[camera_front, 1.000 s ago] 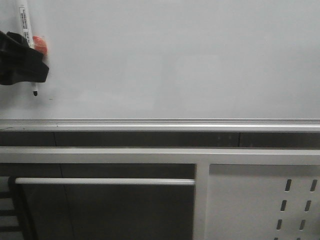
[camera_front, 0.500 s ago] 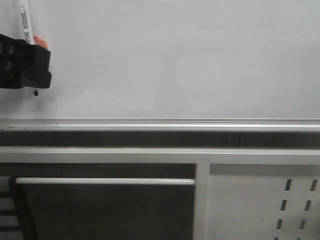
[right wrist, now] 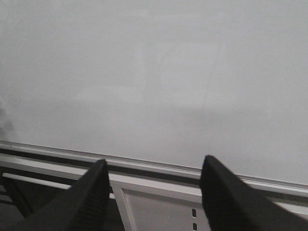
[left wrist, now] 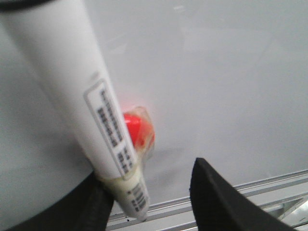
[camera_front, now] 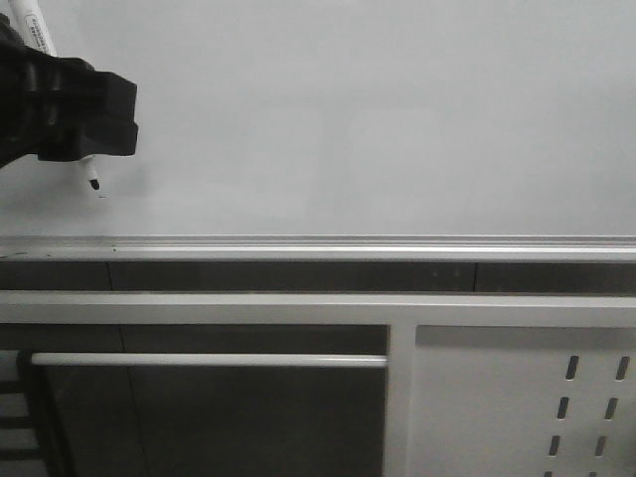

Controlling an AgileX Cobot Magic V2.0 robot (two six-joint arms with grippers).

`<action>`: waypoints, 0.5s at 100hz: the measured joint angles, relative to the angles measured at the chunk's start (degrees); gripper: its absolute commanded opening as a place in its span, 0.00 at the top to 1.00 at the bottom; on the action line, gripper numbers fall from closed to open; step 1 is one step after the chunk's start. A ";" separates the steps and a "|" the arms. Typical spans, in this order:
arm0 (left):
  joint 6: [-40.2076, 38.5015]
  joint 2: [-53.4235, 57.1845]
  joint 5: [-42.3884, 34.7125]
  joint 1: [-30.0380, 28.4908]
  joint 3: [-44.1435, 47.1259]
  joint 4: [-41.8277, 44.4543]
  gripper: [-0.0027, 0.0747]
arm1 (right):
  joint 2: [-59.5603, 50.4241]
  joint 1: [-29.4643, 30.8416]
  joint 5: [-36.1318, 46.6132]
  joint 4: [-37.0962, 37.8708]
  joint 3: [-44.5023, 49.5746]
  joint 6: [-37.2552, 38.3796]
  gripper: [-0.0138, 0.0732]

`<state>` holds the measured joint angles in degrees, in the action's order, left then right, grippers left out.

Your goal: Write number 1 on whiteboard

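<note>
- Front view: the black left gripper [camera_front: 84, 149] is part open around a white barrelled marker pen [camera_front: 30, 28], its dark tip [camera_front: 93, 183] at the glossy white-grey whiteboard [camera_front: 378, 119], above the board's silver bottom edge. No stroke of the number 1 shows.
- Left wrist view: the labelled pen [left wrist: 82, 110] sits between black fingers [left wrist: 226, 202]; an orange-red blob [left wrist: 137, 131] lies beside it.
- Right wrist view: the right gripper [right wrist: 154, 192] faces the whiteboard [right wrist: 154, 72], jaws apart, empty.

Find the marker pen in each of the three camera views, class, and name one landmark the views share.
Front view: the marker pen is at the far left, its tip poking out below the left hand.
Left wrist view: its white labelled barrel fills the left side.
Right wrist view: not in it.
Shared landmark: the whiteboard's silver bottom edge.
</note>
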<state>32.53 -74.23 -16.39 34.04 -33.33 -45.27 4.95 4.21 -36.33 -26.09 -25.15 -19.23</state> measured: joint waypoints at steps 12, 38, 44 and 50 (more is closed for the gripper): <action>-0.09 0.00 -0.19 0.00 0.00 -0.45 0.56 | 0.00 0.00 0.00 0.00 0.00 0.00 0.41; -0.09 -0.07 -1.83 0.00 0.00 -3.99 0.90 | 0.00 0.00 0.00 0.00 0.00 -0.07 0.41; -0.09 -0.14 -2.09 0.00 0.00 -4.40 0.99 | 0.00 0.00 0.08 0.00 0.00 -0.07 0.41; -0.09 -0.14 -2.09 0.00 0.00 -4.49 0.99 | 0.00 0.00 0.08 0.00 0.00 -0.07 0.41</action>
<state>32.44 -74.38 -18.48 34.04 -33.33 -49.77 4.95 4.21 -36.24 -26.09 -25.15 -19.30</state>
